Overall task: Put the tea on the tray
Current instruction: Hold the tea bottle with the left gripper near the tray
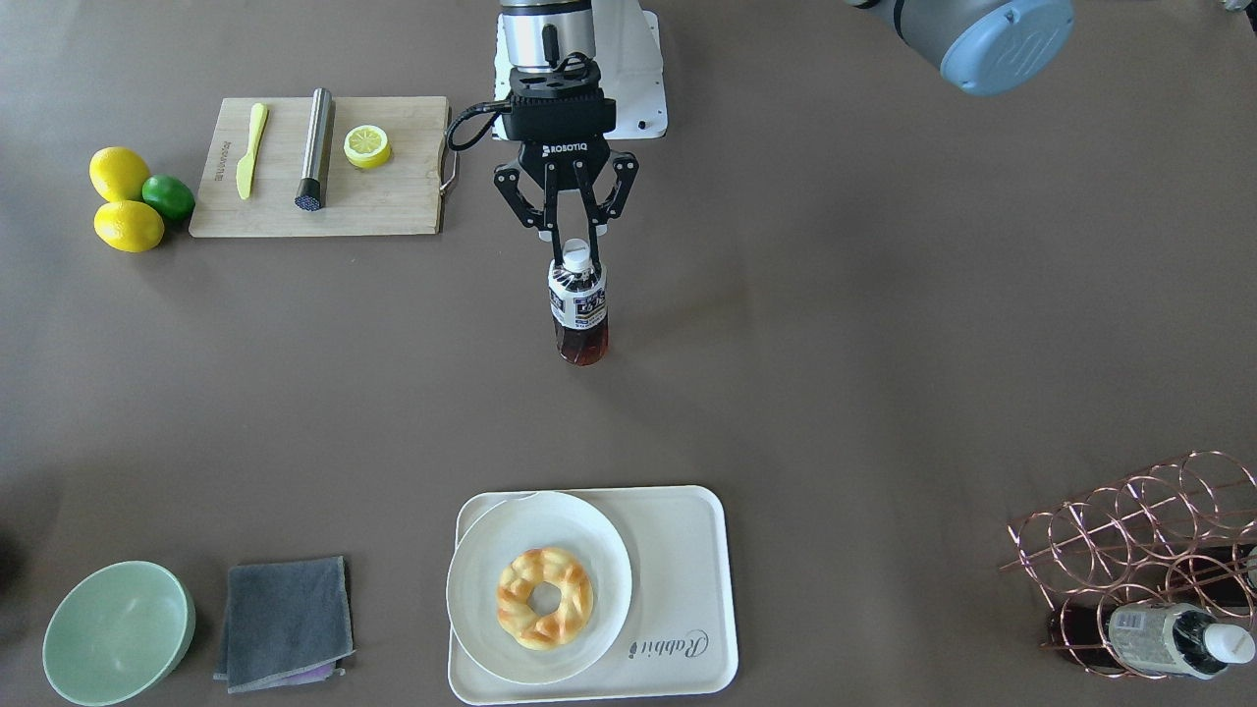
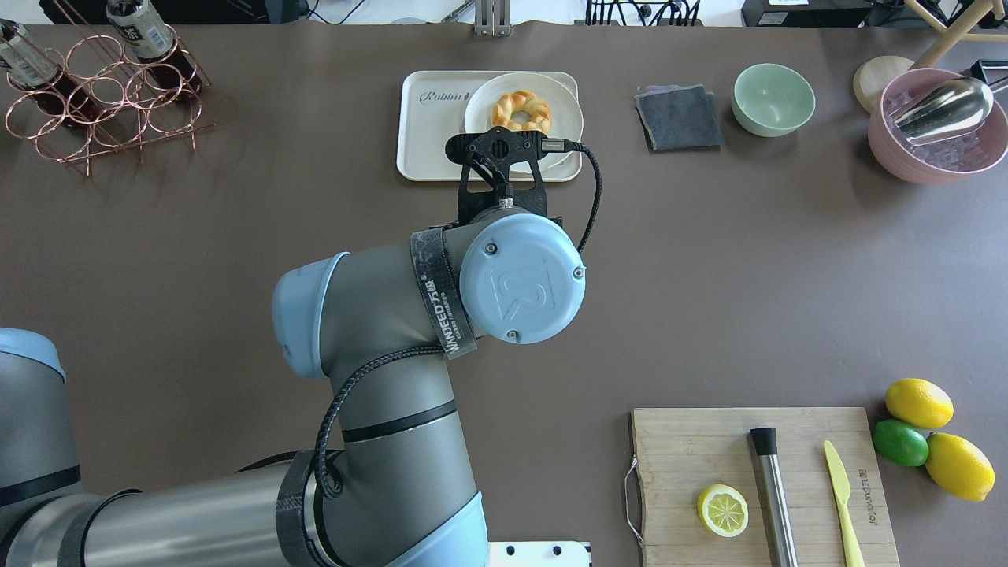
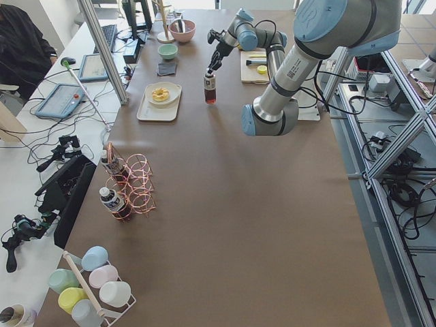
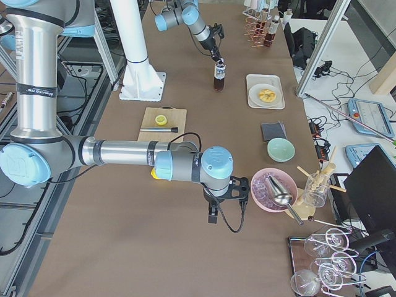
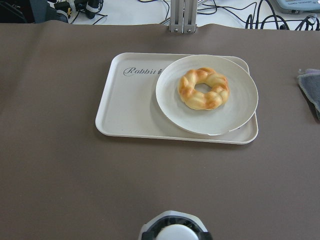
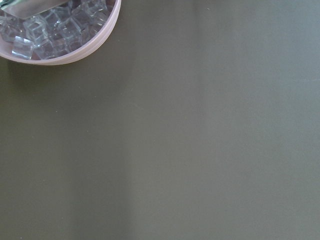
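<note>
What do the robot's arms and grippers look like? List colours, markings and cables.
Left arm: grey tubes, light-blue round joint caps embossed UR, black strap with white lettering, braided black cable. Left gripper: black, white ROBOTIQ lettering, slim linkage jaws, looped black cable. Right arm: same grey tubes, light-blue caps, black cable.

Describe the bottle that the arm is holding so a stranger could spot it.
At the middle of the brown table, between the cutting board and the cream tray, the left gripper clasps the tea bottle by its white cap. It alone stands free; the other bottles rest in the copper rack.
</note>
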Controlling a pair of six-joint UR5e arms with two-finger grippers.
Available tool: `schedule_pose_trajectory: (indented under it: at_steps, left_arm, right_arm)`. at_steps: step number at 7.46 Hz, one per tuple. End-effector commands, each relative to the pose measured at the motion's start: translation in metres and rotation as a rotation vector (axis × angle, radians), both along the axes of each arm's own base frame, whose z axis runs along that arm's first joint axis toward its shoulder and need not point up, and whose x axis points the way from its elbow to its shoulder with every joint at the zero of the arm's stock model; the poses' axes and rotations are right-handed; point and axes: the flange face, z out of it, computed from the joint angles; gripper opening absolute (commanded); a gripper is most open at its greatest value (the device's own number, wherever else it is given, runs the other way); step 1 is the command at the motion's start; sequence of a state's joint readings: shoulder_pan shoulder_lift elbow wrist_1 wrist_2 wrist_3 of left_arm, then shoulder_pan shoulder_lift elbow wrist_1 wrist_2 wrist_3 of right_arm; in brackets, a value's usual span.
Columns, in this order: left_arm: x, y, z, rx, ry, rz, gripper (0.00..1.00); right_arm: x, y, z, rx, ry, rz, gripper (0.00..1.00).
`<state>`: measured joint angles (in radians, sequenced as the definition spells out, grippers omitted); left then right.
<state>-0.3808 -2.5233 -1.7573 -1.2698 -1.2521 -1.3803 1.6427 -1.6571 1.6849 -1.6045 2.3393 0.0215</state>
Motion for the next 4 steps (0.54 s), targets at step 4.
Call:
schedule_pose_trajectory:
  at_steps: [4]
  left_arm:
    - [0.0029, -0.0041, 0.0069, -0.002, -0.017, -0.001, 0.0]
  right_arm:
    - [0.0, 0.0013, 0.0007, -0.005, 0.0, 0.004, 1.0]
